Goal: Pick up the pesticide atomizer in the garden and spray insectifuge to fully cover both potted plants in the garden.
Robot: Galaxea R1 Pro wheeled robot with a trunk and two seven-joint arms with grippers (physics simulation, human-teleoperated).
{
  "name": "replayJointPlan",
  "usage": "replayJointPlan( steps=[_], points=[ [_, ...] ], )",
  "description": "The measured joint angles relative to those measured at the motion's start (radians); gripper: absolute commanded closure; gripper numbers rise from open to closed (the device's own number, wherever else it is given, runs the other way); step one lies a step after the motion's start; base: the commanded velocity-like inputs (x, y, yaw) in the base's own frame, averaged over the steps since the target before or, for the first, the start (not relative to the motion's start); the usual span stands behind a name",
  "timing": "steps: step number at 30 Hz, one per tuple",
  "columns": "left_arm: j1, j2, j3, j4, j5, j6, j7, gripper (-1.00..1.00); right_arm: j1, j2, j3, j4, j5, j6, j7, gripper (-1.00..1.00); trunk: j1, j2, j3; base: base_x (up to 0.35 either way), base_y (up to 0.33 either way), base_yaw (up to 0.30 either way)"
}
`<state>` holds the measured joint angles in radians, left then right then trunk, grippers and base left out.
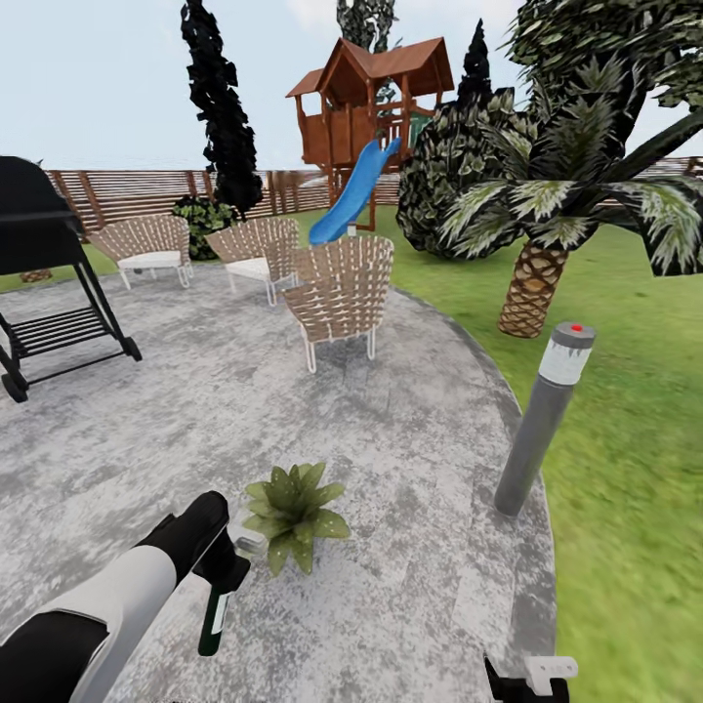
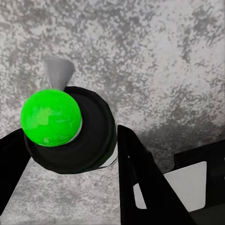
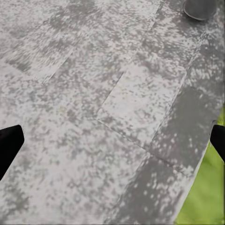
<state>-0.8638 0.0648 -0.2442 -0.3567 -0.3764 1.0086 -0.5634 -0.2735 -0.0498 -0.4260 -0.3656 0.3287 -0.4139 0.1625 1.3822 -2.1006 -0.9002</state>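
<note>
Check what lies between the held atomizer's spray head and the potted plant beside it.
Nothing: in the head view the pesticide atomizer, held in the left pincer, has its white head almost at the potted plant leaves, with a sliver of bare patio between.

The patio [image 1: 391,410] is rough, mottled grey stone. The chairs [image 1: 337,288] look woven wicker. The bollard lamp [image 1: 542,430] looks matt grey metal. The pesticide atomizer [image 1: 217,610] looks glossy dark plastic.

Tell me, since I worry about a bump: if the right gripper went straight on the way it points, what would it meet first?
Probably the grey paved patio: the right gripper, jaws spread wide, looks down at bare paving. The bollard lamp stands off to the side.
</note>
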Motion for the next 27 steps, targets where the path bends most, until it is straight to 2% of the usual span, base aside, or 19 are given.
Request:
replayJointPlan(
  steps=[3,9,15,20,27],
  points=[
    [0.0,0.003,0.0,0.0,0.0,0.001,0.0,1.0,0.0,0.0,0.0,0.0,0.0,0.0,0.0,-1.0,0.0,0.0,0.0,-0.223,0.25,-0.076],
    [0.0,0.008,0.001,-0.003,-0.001,0.0,0.003,1.0,0.0,0.0,0.0,0.0,0.0,0.0,0.0,-1.0,0.0,0.0,0.0,-0.021,0.323,-0.006],
    [-0.001,-0.002,-0.001,-0.01,0.0,0.0,0.046,1.0,0.0,0.0,0.0,0.0,0.001,0.0,0.0,-1.0,-0.001,0.0,0.0,0.143,0.316,0.0],
    [0.0,-0.007,0.007,-0.006,0.003,-0.001,0.053,1.0,0.0,0.0,-0.002,-0.001,-0.002,0.0,0.0,-1.0,-0.001,0.0,0.0,0.132,0.312,-0.014],
    [0.0,-0.007,0.01,-0.002,0.009,-0.001,0.046,1.0,0.0,0.0,-0.001,0.0,-0.003,0.002,0.0,-1.0,0.0,0.0,-0.001,-0.017,0.319,-0.263]
  ],
)
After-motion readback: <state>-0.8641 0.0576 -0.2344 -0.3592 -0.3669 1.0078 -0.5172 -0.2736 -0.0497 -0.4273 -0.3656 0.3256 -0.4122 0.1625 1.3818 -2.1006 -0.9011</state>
